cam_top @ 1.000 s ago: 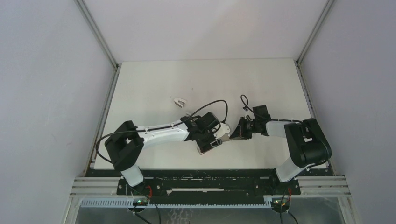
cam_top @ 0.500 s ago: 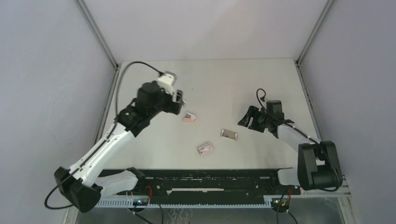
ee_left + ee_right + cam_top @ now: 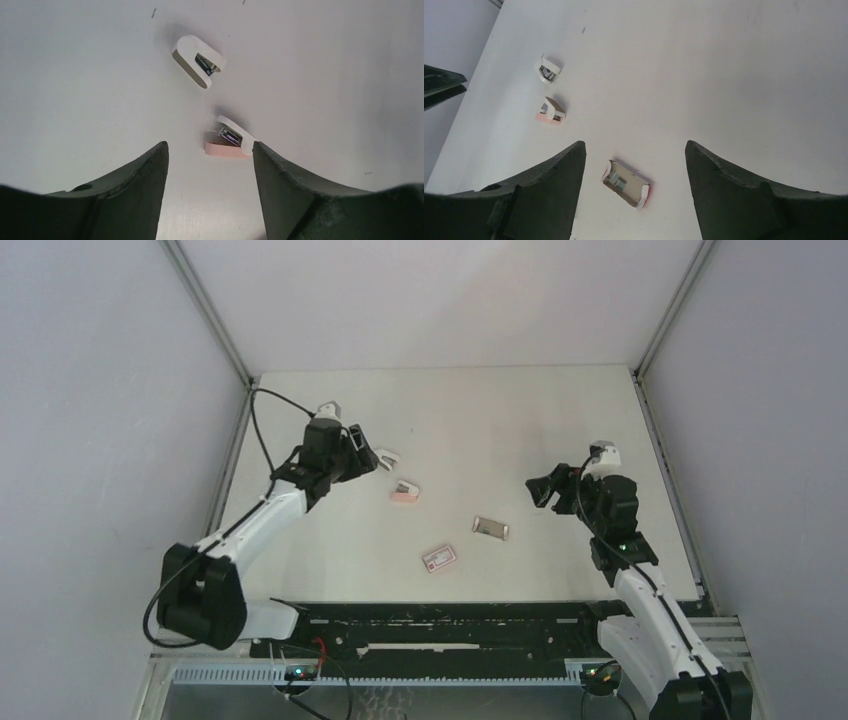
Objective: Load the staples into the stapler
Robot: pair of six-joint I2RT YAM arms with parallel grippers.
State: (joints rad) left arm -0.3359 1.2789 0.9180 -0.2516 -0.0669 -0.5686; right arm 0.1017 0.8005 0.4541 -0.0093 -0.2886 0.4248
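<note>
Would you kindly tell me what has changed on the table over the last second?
Both arms have left the middle. The left gripper moved back and a little to the left, near the white stapler piece. The right gripper drew back to the right and opened, leaving the staples lying free. The white stapler piece stayed put; the red-labelled box looks unmoved.

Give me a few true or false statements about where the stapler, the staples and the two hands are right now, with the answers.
1. The left hand and the right hand are both open and hold nothing. True.
2. The staples are in the stapler. False: they lie on the table, apart from the pink-and-white stapler.
3. The right hand grips the red-labelled box. False: the box lies on the table, untouched.
4. The left hand is close to a small white piece. True.
</note>
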